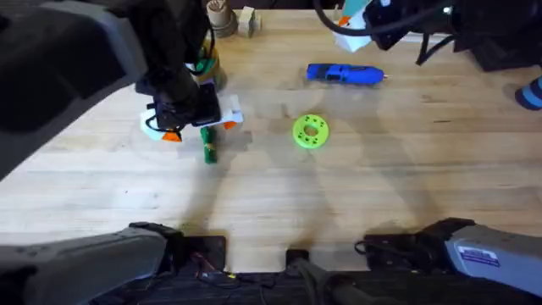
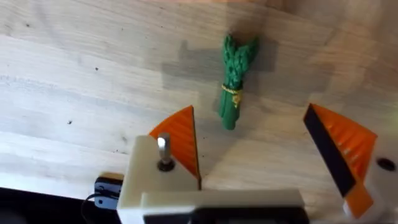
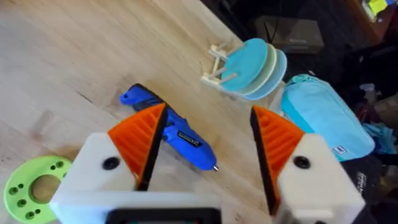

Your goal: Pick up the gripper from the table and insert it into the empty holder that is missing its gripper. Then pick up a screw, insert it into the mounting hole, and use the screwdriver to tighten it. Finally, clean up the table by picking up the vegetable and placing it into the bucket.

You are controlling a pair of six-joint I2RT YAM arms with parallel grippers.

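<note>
Over the vegetable (image 2: 233, 84) the left gripper (image 2: 267, 155) hangs wide open, empty; I'd drop straight down and pinch mid-stalk. Right gripper (image 3: 208, 155) gapes empty too.

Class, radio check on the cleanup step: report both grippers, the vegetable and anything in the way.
Left gripper open above the vegetable, not touching. Right gripper open, empty, over the screwdriver. Vegetable flat on the table. Nothing in the way.
</note>
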